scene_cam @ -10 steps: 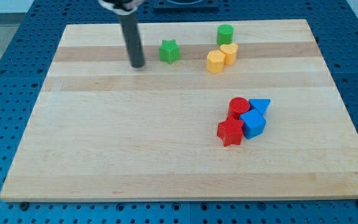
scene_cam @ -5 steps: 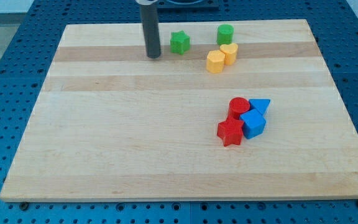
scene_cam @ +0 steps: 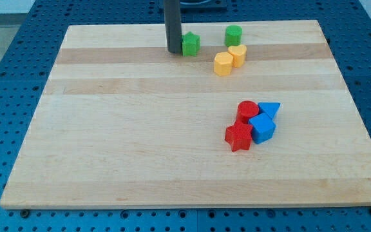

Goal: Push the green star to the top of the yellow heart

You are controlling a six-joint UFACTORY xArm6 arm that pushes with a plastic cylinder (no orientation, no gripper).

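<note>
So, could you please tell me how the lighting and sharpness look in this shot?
Camera view: even, soft overhead light, with only faint shadows under the blocks and no strong glare on the wooden board. The green star, yellow heart and my tip, pressed against the star's left side, are sharp; no visible motion blur.

my tip (scene_cam: 174, 50) seemingly touching green star's (scene_cam: 190, 44) left side

The wooden bench (scene_cam: 108, 142) carried a green star (scene_cam: 190, 44), green cylinder (scene_cam: 233, 35), yellow heart (scene_cam: 237, 55) and yellow hexagon (scene_cam: 223, 64) near the view's top; red (scene_cam: 239, 136) and blue blocks (scene_cam: 262, 128) clustered lower right.
</note>
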